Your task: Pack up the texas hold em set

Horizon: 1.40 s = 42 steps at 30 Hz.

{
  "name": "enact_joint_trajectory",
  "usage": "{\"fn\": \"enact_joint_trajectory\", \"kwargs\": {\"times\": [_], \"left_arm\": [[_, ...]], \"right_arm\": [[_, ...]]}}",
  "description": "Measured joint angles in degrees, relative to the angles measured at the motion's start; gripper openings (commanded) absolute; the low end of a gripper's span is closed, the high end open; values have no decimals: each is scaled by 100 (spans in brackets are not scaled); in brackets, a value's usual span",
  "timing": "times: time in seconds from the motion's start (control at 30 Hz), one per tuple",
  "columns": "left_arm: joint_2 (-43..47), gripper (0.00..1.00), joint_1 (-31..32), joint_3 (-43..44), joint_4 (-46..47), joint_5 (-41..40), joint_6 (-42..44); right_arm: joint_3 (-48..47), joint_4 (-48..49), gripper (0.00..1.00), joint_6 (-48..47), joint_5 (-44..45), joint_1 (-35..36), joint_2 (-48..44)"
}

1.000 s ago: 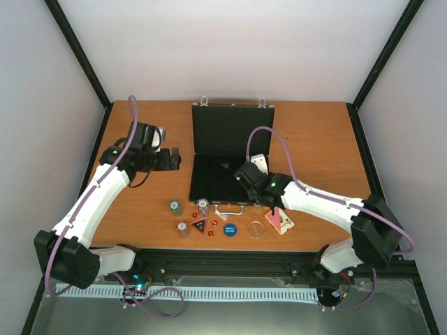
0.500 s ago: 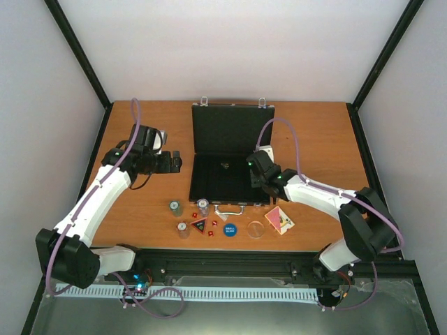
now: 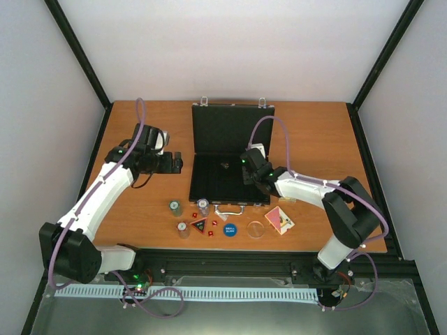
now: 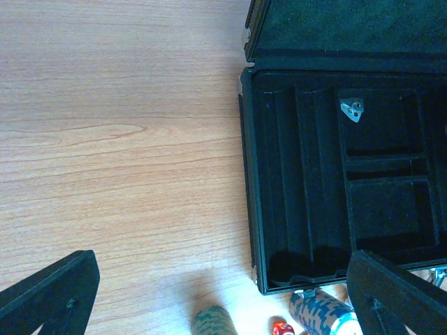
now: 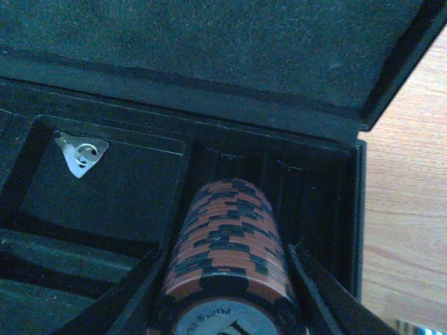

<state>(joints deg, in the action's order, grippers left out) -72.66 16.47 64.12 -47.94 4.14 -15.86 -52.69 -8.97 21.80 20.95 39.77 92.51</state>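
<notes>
My right gripper (image 3: 249, 169) is clamped on the chip stack (image 5: 227, 237) over the 3 o'clock groove (image 5: 314, 202) of the case (image 3: 209, 183) — I'd lower it level, in line, then release. Left gripper (image 4: 220, 289) gapes at 9 o'clock — idle.

Orange chip stack (image 5: 227, 258) between jaws

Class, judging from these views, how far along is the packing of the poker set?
Done: the case lies open. In hand: the right end effector holds an orange chip stack at the second slot from the right. Left: three chip stacks, dice, blue button and cards on the table; the left end effector is open.
</notes>
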Motion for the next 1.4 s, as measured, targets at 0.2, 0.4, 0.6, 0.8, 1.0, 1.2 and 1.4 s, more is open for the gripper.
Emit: {"fn": "enact_joint_trajectory", "kwargs": {"times": [0.2, 0.4, 0.6, 0.8, 1.0, 1.2, 1.4], "left_arm": [[-35, 100, 0, -24, 4, 2, 96], [-44, 100, 0, -83, 4, 0, 175], [-133, 100, 0, -83, 28, 7, 236], [-249, 100, 0, -83, 46, 11, 260], [-258, 100, 0, -83, 94, 4, 260], [-258, 100, 0, -111, 168, 0, 258], [-258, 100, 0, -118, 173, -11, 256]], "right_arm": [[-205, 181, 7, 20, -9, -2, 503], [-356, 201, 43, 109, 61, -2, 752], [-385, 35, 57, 358, 66, -4, 750], [-385, -330, 69, 531, -74, -4, 634], [-385, -693, 75, 592, -319, -4, 275], [-664, -1231, 93, 564, -1207, -22, -162], [-361, -1241, 96, 916, -2546, -61, -505]]}}
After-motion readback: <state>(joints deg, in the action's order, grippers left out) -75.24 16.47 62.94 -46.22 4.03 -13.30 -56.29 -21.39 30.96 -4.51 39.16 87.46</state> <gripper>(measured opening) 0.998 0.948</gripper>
